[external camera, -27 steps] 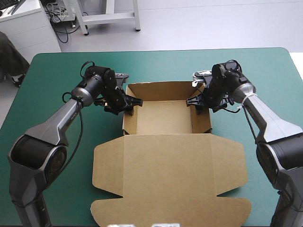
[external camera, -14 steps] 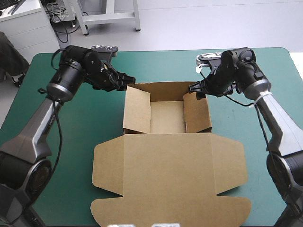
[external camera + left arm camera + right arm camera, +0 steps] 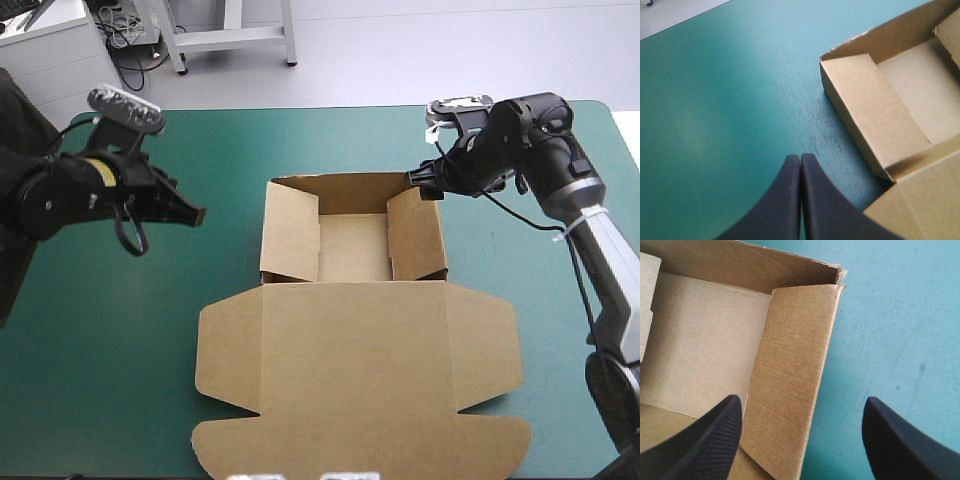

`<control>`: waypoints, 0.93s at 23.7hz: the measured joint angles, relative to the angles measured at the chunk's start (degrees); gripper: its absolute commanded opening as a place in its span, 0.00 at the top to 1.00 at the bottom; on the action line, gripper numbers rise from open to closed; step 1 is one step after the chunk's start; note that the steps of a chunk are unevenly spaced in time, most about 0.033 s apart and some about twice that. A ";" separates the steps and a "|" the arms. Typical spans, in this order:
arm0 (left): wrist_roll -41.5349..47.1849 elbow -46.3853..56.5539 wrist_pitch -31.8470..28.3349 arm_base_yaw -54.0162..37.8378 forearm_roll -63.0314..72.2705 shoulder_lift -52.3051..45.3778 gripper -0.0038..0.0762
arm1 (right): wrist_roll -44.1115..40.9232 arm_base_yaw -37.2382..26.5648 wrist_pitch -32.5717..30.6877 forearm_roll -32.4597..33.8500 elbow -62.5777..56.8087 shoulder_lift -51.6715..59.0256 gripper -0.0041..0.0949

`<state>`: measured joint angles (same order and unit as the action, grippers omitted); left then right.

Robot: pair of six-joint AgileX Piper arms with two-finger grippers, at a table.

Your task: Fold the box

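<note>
The brown box (image 3: 352, 250) stands mid-table as an open tray, its two side walls leaning inward. Its lid (image 3: 360, 370) lies flat toward the table's near edge. My left gripper (image 3: 196, 215) hangs well to the left of the box, touching nothing. In the left wrist view, the left gripper (image 3: 800, 160) is shut in one point over bare cover, the box (image 3: 880, 115) ahead and to one side. My right gripper (image 3: 420, 181) is at the box's far right corner. In the right wrist view, the right gripper (image 3: 800, 415) is open, straddling the right wall (image 3: 790, 380) without gripping it.
Teal-green cover (image 3: 120, 320) shows on both sides of the box and beyond its far wall. The lid's front flaps reach close to the table's near edge.
The left arm drew back from the box's left wall toward the table's left, and its gripper shut. The right gripper rose at the far right corner. Both side walls now lean inward.
</note>
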<state>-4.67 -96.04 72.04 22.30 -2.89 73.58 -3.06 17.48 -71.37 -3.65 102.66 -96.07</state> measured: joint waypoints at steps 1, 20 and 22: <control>-0.25 2.69 0.00 0.00 -0.20 -1.97 0.99 | 0.00 0.00 0.00 -0.06 0.00 -0.19 0.32; 2.72 57.58 -7.85 0.00 3.36 -28.61 0.99 | -0.35 0.00 0.55 0.47 0.00 -16.13 0.51; 2.84 58.14 -8.21 0.00 3.42 -28.95 0.99 | -0.35 0.00 0.55 0.47 0.00 -16.70 0.64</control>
<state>-1.84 -37.91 63.83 22.30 0.52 44.63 -3.41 17.48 -70.83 -3.18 102.66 -112.77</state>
